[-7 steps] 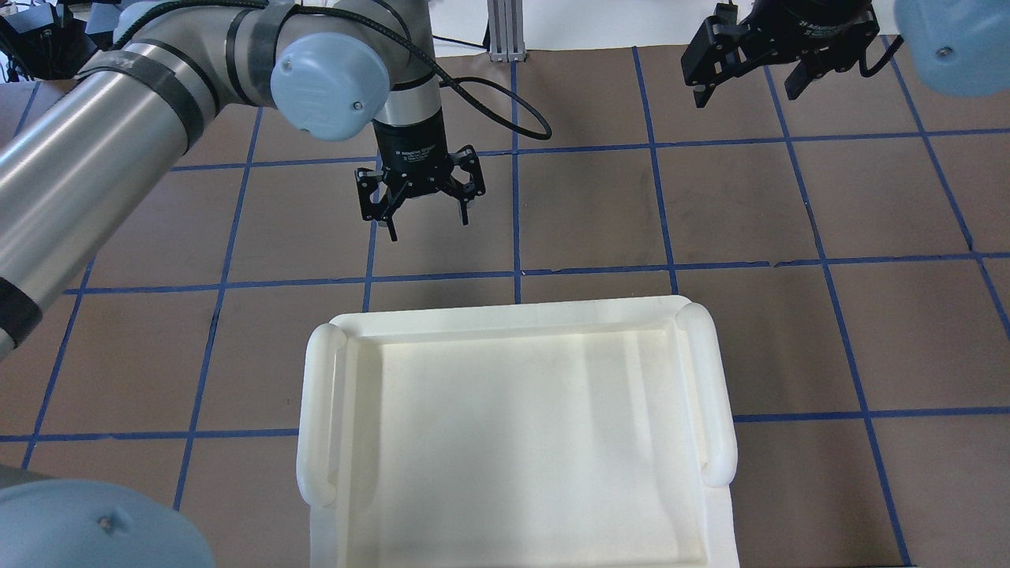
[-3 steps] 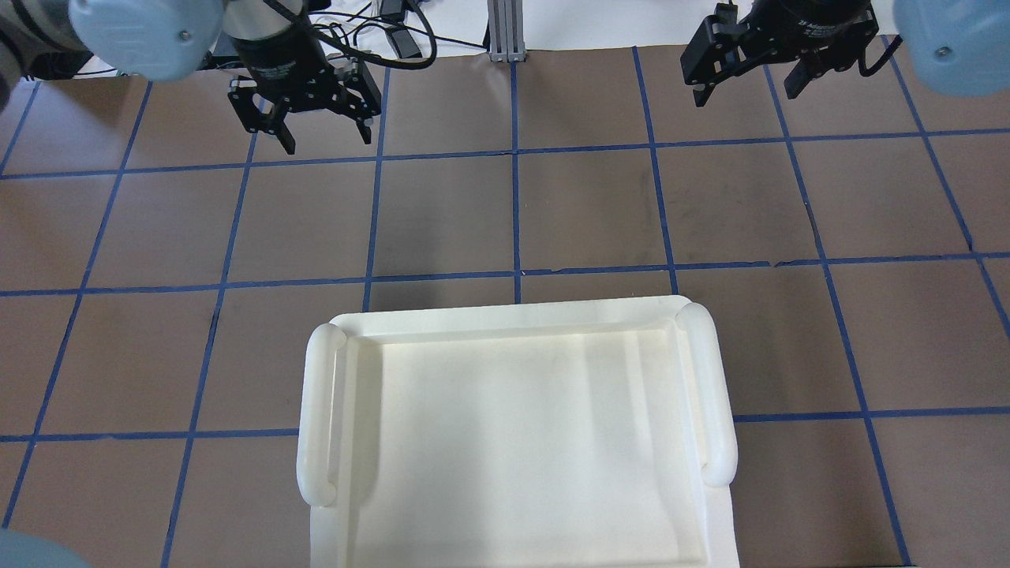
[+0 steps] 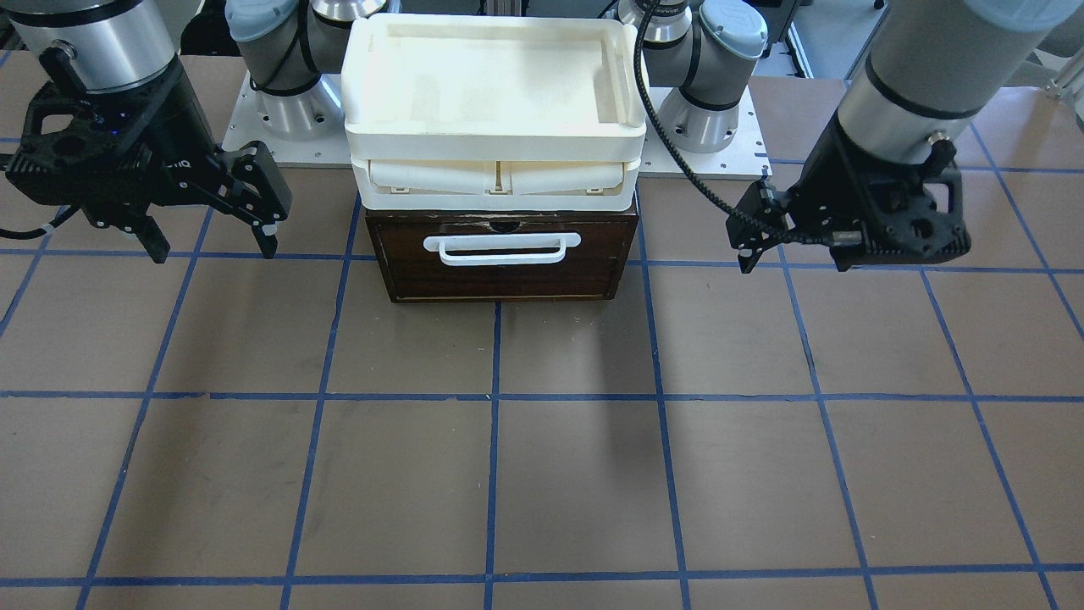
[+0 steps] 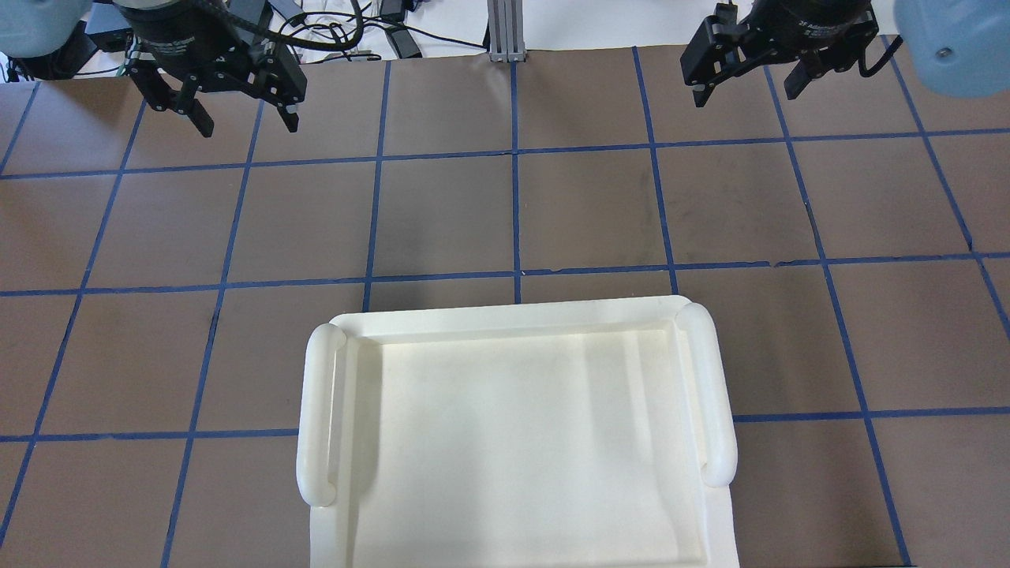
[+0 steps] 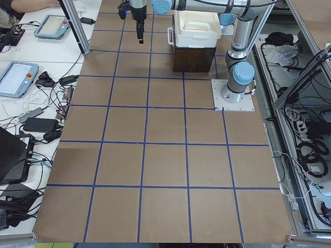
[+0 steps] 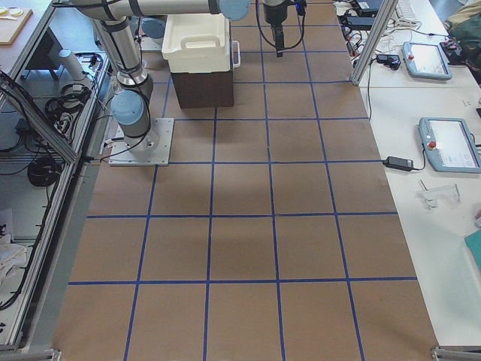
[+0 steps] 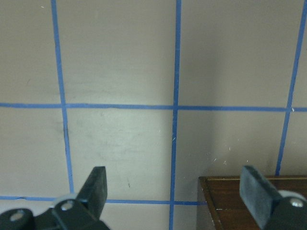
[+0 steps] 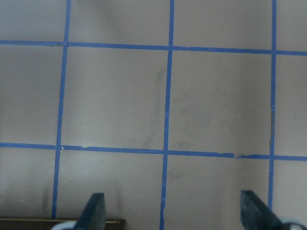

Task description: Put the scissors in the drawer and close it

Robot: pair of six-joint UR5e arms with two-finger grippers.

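Swinging away over the last second, the left end effector has left its spot above the desk, just ahead of the tray. It now hangs over the far left corner of the overhead view, while the right end effector has kept its place at the far right. The drawer, dark brown wood with a white bar handle, sits on the robot's side of the desk, between the two end effectors. Its front looks pushed in level with its casing, so its inside is hidden, and the scissors cannot be seen in any view. The cream-white tray rests directly on top of the casing and covers it fully from above. On either side of the drawer, apart from it, the end effectors hover above the desk with fingers pointing down, both well above the height of the drawer front. Both are spread wide. The left wrist view shows its fingers well apart, with bare desk and blue tape lines between them and a corner of the dark wood at the lower right. The right wrist view shows its fingers equally parted over the taped grid, with a sliver of dark wood at the lower left edge.
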